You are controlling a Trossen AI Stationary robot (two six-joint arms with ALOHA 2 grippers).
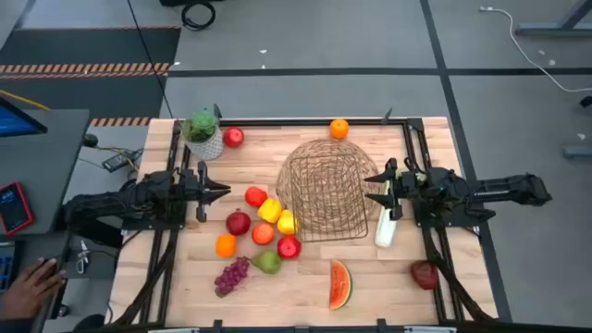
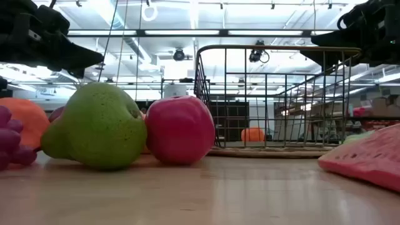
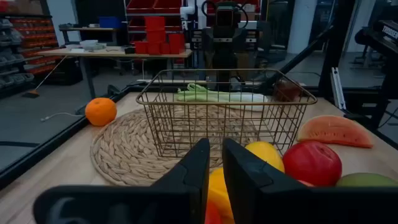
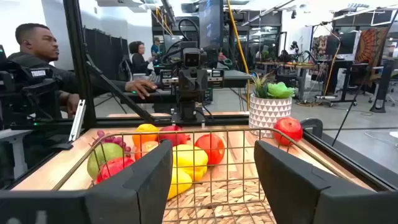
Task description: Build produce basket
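The wire basket (image 1: 319, 199) stands on a round woven mat (image 3: 118, 155) mid-table and holds nothing. Produce lies on the table to its left: red apples (image 1: 238, 223), yellow pieces (image 1: 269, 210), an orange (image 1: 226, 245), a green pear (image 1: 267, 263) and purple grapes (image 1: 232, 275). A watermelon slice (image 1: 340, 284) lies near the front edge. The celery stalk (image 1: 386, 225) lies by the basket's right side. My left gripper (image 1: 225, 191) is shut and empty, left of the produce, above the table. My right gripper (image 1: 373, 187) is open and empty at the basket's right rim.
A leafy plant in a white pot (image 1: 203, 132) stands at the far left, with a red apple (image 1: 233, 137) beside it. An orange (image 1: 339, 129) lies at the far edge and a dark red apple (image 1: 425, 274) at the front right. People sit beyond the table's left side.
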